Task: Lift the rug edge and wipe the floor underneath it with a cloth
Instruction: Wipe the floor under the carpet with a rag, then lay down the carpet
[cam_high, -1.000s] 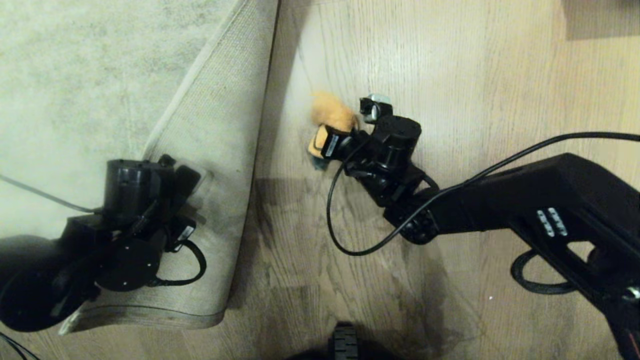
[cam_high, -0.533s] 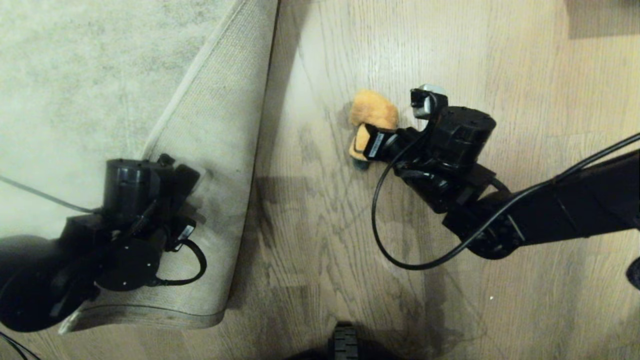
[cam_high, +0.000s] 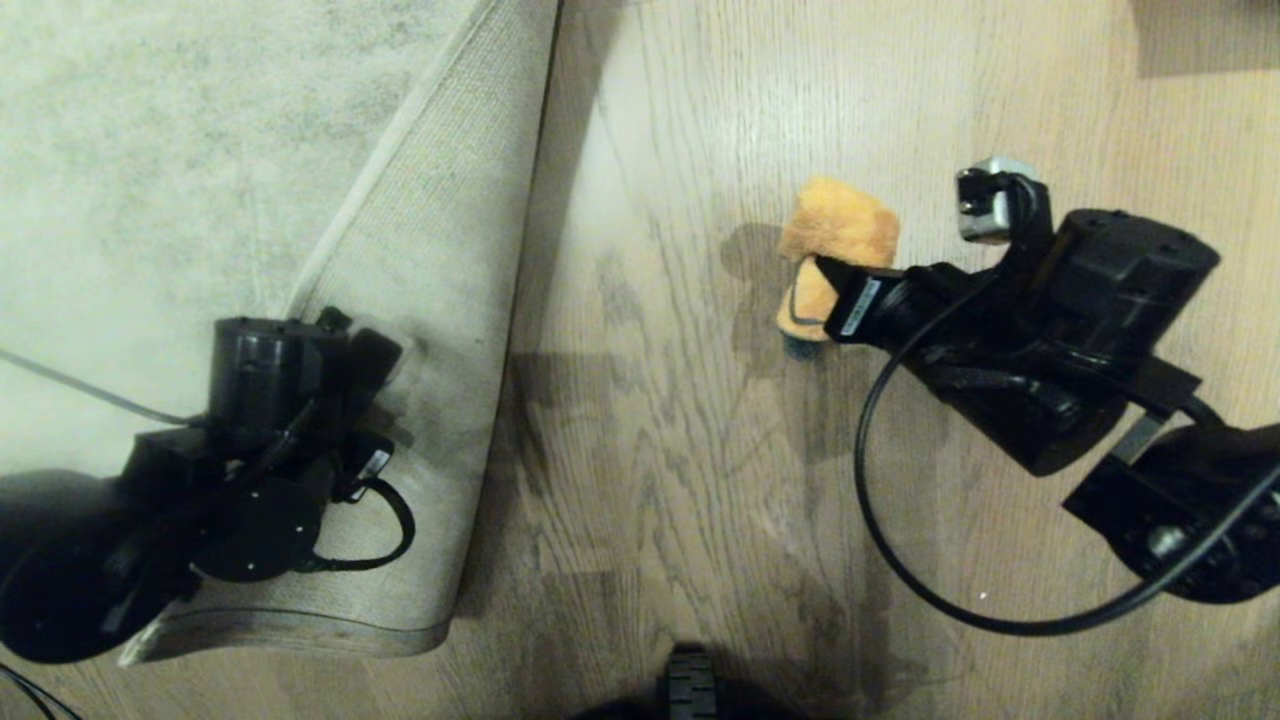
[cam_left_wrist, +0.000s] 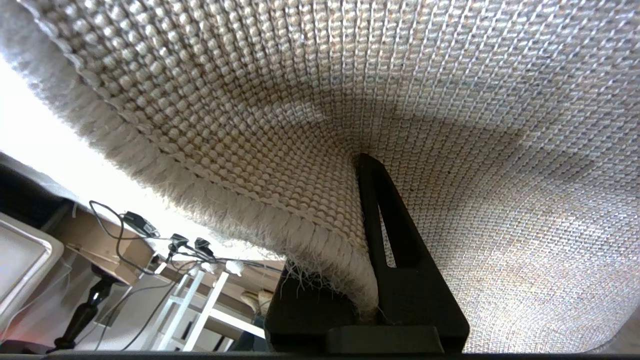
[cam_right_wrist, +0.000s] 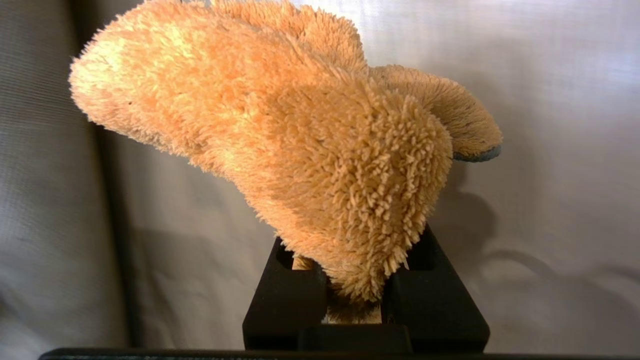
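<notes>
Floor bare at centre and right. Rug edge at left, folded back, woven backing up, pinched in clamped left gripper. Right gripper at right, closed on orange cloth, well apart from the rug, over bare planks.
</notes>
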